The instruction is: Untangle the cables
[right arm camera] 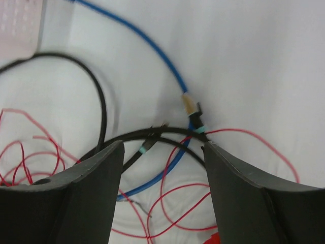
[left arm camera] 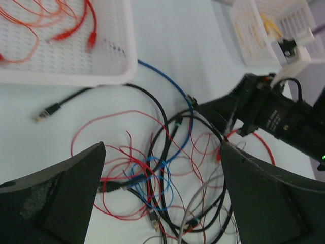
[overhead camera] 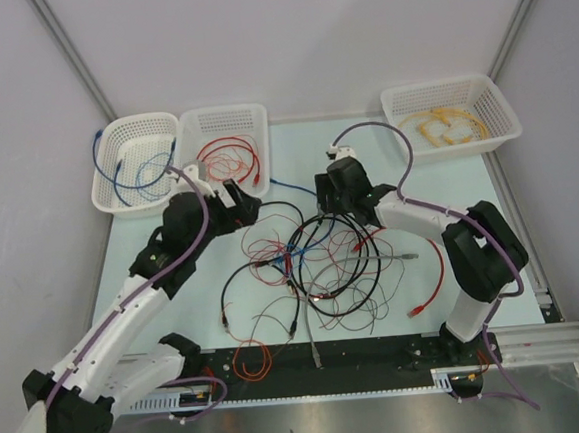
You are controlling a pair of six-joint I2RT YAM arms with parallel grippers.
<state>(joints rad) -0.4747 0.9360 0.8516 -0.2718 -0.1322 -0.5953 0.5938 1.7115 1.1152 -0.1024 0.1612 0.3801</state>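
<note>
A: Where does it stand?
B: Mid-sort. The cables (overhead camera: 314, 270) lie knotted mid-table. Left gripper (overhead camera: 240, 202) is spread wide and empty. Right gripper (overhead camera: 333, 201) is part-open astride the blue cable (right arm camera: 161, 58), clamping nothing.
A: Next?
B: Likely pinch the blue and draw it toward the far-left basket (overhead camera: 107, 186).

Overhead camera looks down; both wrist cameras closely face the cables (overhead camera: 318, 262).

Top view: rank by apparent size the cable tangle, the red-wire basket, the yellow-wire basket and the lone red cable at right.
1. cable tangle, spread widest.
2. red-wire basket and yellow-wire basket: they look about alike, so not ranked.
3. lone red cable, smallest.
</note>
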